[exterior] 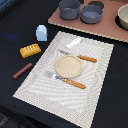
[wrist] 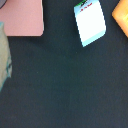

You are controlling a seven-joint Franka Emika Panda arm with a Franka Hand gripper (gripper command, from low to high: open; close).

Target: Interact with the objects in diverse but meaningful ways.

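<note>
Black tabletop fills both views; no gripper shows, so whether the jaws are apart cannot be told. Carton [exterior: 41, 33], loaf [exterior: 30, 50], sausage [exterior: 22, 70] and what is probably the fish [exterior: 74, 42] lie untouched, nothing between jaws. Everything remains to do.

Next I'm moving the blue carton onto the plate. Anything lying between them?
Yes: the metal end of an orange-handled utensil lies on the placemat just short of the plate, on the carton side.
</note>
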